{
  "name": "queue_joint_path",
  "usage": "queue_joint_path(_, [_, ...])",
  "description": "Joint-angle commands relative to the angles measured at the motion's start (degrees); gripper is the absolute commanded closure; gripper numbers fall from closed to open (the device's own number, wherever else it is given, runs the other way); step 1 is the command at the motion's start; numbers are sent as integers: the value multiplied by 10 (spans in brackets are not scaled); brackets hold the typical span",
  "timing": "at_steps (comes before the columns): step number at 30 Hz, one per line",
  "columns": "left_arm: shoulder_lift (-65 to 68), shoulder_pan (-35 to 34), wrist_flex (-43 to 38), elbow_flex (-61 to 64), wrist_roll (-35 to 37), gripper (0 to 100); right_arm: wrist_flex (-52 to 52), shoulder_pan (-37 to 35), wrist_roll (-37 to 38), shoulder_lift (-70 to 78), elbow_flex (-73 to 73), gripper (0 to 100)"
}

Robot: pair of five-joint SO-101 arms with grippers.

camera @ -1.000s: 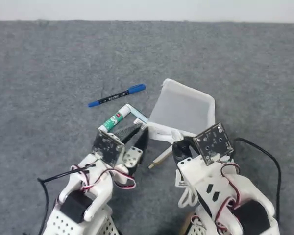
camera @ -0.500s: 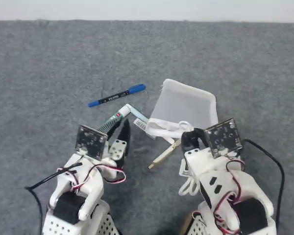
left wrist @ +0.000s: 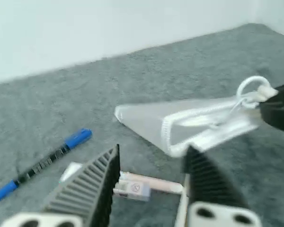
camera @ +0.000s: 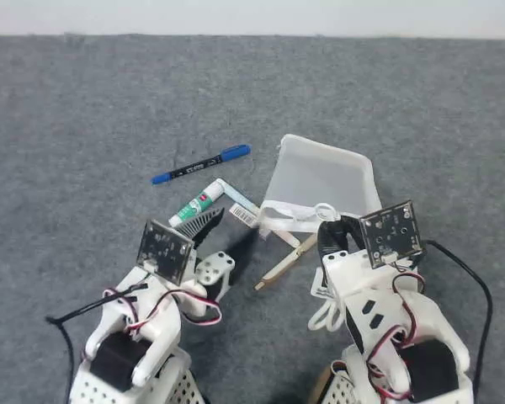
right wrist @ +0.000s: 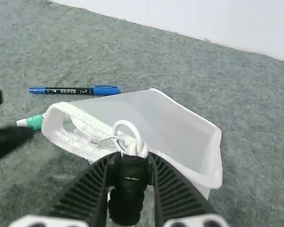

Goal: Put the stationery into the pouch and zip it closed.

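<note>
Left gripper [left wrist: 154, 153]: fingers spread wide with nothing between the pads, held low over the grey carpet [camera: 84, 109], pointing at the pouch's mouth.
Right gripper [right wrist: 129, 161]: clamped on the rim of the pouch [right wrist: 180, 127], right at the zipper end; the gripped edge is lifted off the carpet.
Ring pull [right wrist: 128, 132]: a white loop on the pouch rim, standing just above the right gripper's fingertips.
Pouch mouth: gapes open toward the left gripper, its stitched white rim forming a loop; the translucent body runs away from the right gripper and rests on the carpet at its far end.
Pale labelled stick [left wrist: 142, 187]: flat on the carpet below the gap between the left gripper's fingers, just in front of the pouch mouth and outside it.
Green-and-white tube [camera: 192, 205]: on the carpet, touching the far end of the pale labelled stick and just beside the left gripper's ribbed finger.
Tan stick [camera: 282, 263]: lies slantwise on the carpet between the two arms, its upper end near the pouch rim and the right gripper.
Blue pen [camera: 200, 165]: capped, lying flat beyond the tube, farther from both grippers, off the pouch's far left corner and clear of it.
Arms: both bases sit at the near edge of the carpet in the high view, the left arm on the left, the right arm on the right.
</note>
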Motion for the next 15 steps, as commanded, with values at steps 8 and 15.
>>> queue_joint_path(8, [-8, 9, -70, 22, 53, 724, -9, -44, 6, -5, -3, 993])
queue_joint_path(15, [-6, 8, -113, 68, 51, 764, -9, -44, 4, -5, -3, 993])
